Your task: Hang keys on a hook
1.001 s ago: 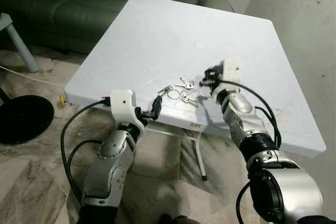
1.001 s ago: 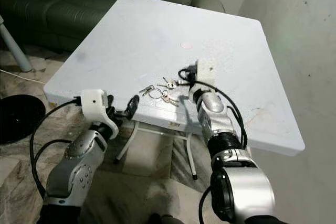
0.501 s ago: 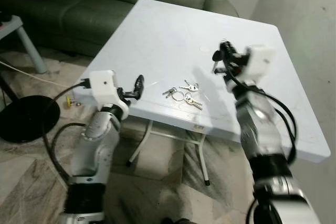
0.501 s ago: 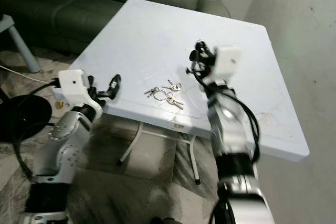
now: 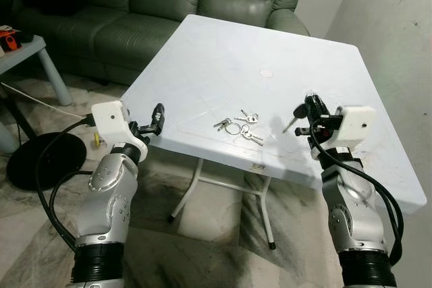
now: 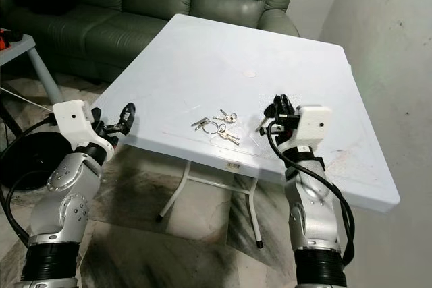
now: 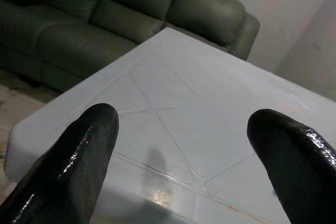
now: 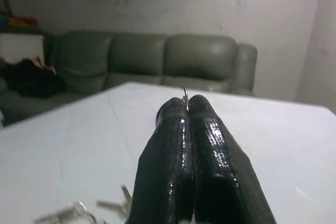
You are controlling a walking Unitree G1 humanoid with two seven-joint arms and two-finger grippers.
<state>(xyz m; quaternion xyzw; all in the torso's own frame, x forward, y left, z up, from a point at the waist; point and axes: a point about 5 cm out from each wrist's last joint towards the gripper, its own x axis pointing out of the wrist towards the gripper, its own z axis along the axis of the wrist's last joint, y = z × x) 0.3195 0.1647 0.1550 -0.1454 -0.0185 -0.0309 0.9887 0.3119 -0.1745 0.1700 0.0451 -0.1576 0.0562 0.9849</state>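
Right wrist view: right hand (image 8: 187,109) pinches a key (image 5: 289,124) above the desk (image 5: 223,52); left hand (image 5: 158,114), fingers apart, at desk edge; keys (image 5: 237,125) on desk

Showing two silver jointed arms, white wrist boxes, looping black cables, glossy black fingers (image 7: 79,166) tapering to rounded tips.

A loose bunch of small silver keys (image 5: 239,126) on a ring lies flat on the white table (image 5: 223,65), near its front edge. One single key (image 5: 289,123) hangs tilted above the tabletop, pinched in the right gripper (image 5: 302,114).
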